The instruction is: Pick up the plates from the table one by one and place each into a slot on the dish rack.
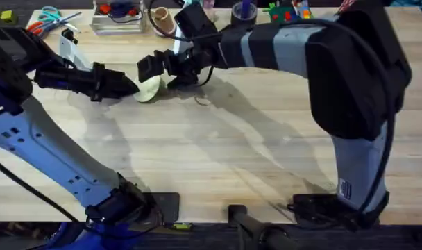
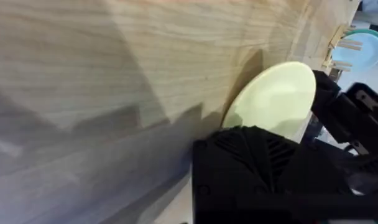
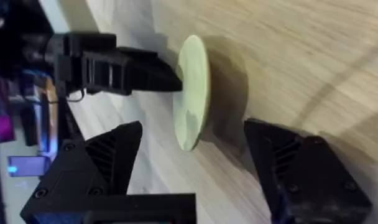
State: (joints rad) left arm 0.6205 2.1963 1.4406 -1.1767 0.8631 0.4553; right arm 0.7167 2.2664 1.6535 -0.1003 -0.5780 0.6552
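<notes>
A pale yellow-green plate (image 1: pixel 150 89) is held tilted on its edge over the table (image 1: pixel 218 160), left of centre toward the far side. My left gripper (image 1: pixel 132 87) is shut on the plate's rim; the right wrist view shows this grip (image 3: pixel 173 79) with the plate (image 3: pixel 192 93) seen edge-on. My right gripper (image 1: pixel 166 71) reaches across from the right and stands open, one finger (image 3: pixel 96 162) on each side of the plate, not touching it. In the left wrist view the plate (image 2: pixel 276 96) stands before the dish rack (image 2: pixel 341 53), which holds light blue plates (image 2: pixel 363 50).
Along the table's far edge lie scissors (image 1: pixel 44 17), a clear tray (image 1: pixel 117 19) of small items and other clutter. The right arm (image 1: pixel 350 69) spans the far right of the table. Bare wood stretches across the near half.
</notes>
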